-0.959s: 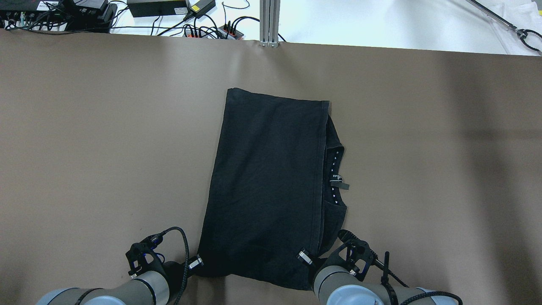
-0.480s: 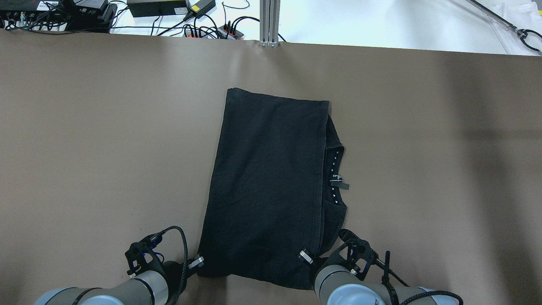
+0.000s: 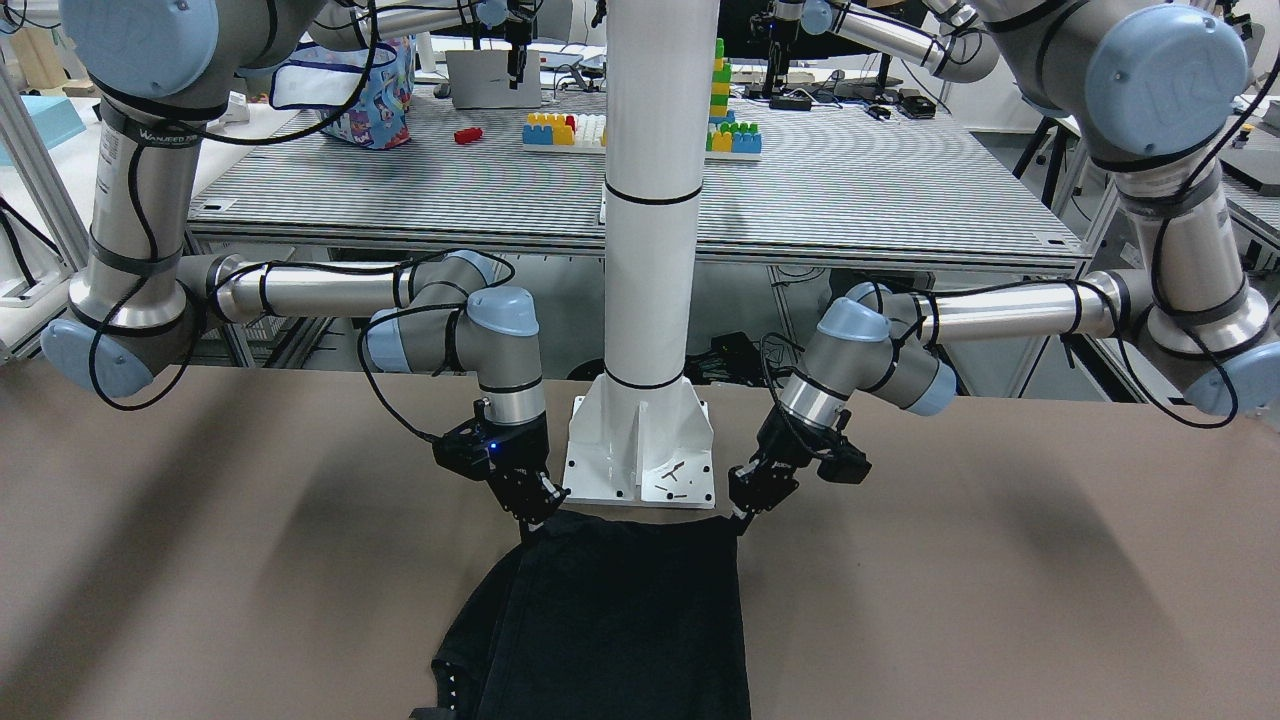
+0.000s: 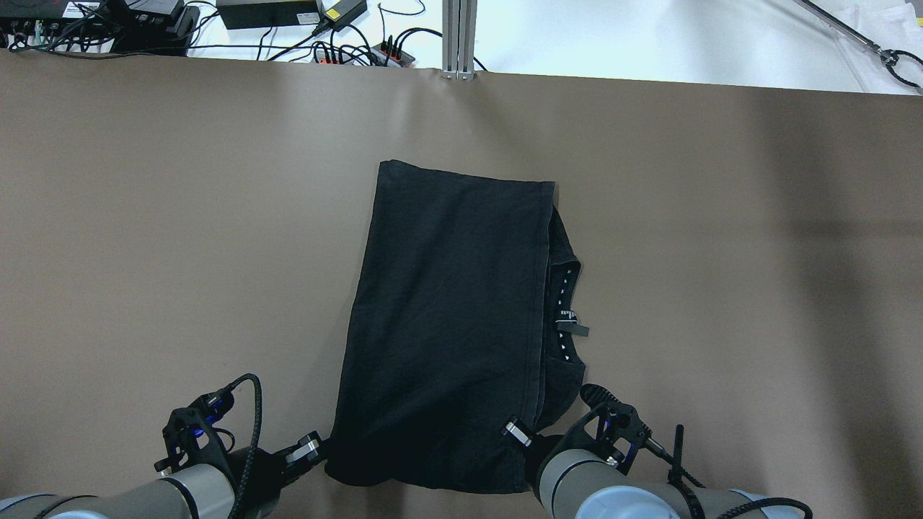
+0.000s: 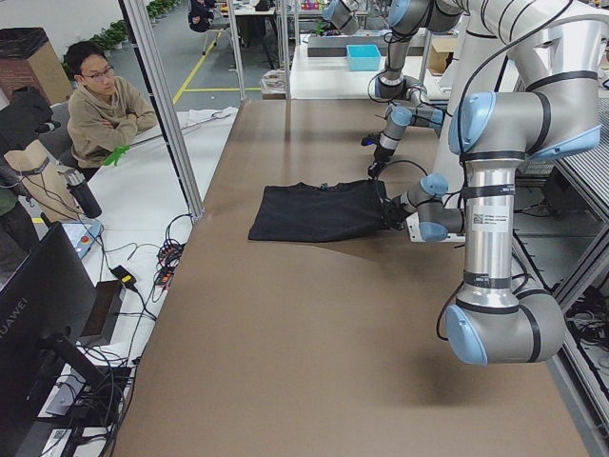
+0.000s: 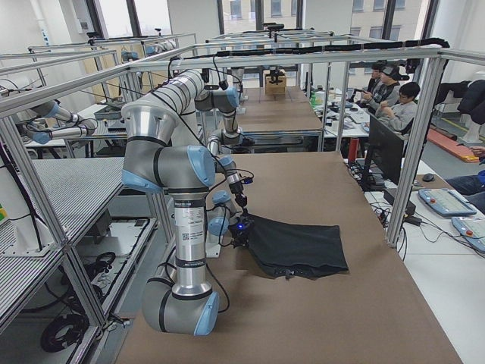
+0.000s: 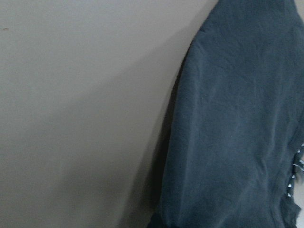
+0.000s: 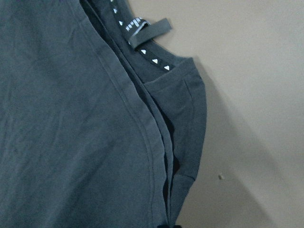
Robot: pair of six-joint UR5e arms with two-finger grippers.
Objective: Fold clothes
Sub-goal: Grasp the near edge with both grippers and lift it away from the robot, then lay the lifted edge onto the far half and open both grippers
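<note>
The clothes (image 4: pixel 447 317) are one black garment, folded lengthwise into a long panel on the brown table (image 4: pixel 144 216). The collar with its label (image 4: pixel 570 321) pokes out along the right side. My left gripper (image 4: pixel 317 450) is shut on the near left corner, and my right gripper (image 4: pixel 520 436) is shut on the near right corner. From the front, the clothes (image 3: pixel 620 620) stretch away from the left gripper (image 3: pixel 742 515) and right gripper (image 3: pixel 533 520). The wrist views show only fabric (image 7: pixel 237 133), the collar label (image 8: pixel 145 28) and bare table; the fingers are out of frame.
The white pillar's base plate (image 3: pixel 640 455) stands just behind the grippers. An aluminium post (image 4: pixel 458 36) and cables (image 4: pixel 346 50) line the far edge. A person (image 5: pixel 105 105) sits beyond the table's far side. A colourful bag (image 3: pixel 365 85) and toy bricks (image 3: pixel 640 130) sit on the rear bench.
The whole garment has slid a little toward the robot. My left gripper has closed on its corner and lifted it. The right gripper has barely shifted.
</note>
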